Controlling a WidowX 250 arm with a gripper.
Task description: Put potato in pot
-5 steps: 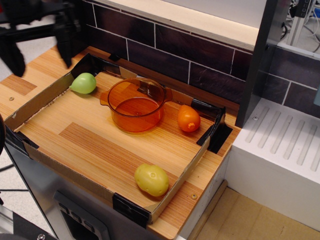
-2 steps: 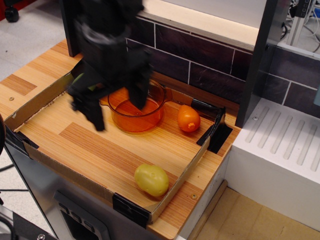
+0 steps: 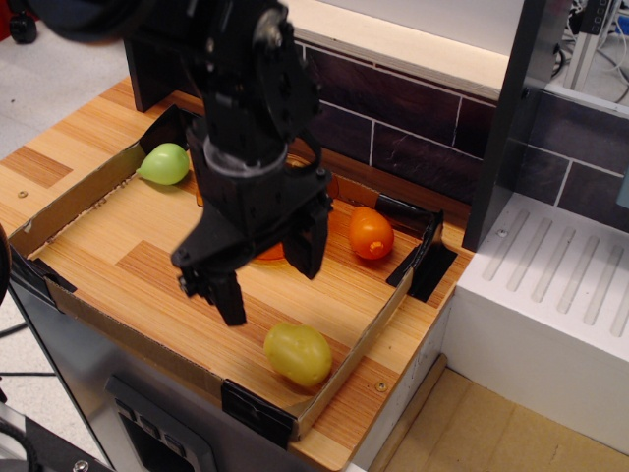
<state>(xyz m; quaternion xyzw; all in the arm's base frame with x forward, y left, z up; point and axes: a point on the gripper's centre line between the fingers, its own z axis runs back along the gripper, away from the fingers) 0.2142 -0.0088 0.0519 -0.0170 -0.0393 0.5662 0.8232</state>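
The potato [image 3: 298, 354], a smooth pale yellow-green oval, lies near the front right corner of the wooden tray [image 3: 118, 275]. My black gripper [image 3: 267, 281] hangs open and empty just above and behind the potato, its two fingers spread wide, one finger [image 3: 229, 298] at the left and one at the right. The orange translucent pot [image 3: 267, 252] stands behind the gripper and is almost wholly hidden by it; only a sliver shows.
A bright green pear-shaped toy [image 3: 164, 163] lies at the tray's back left. An orange toy [image 3: 371, 233] lies at the back right. A dark tiled wall [image 3: 393, 128] runs behind. A white drain board [image 3: 560, 295] stands to the right.
The gripper has swept from the far left across the tray, over the pot, and forward and down toward the potato. It stays open. The potato, pot and other toys have not moved.
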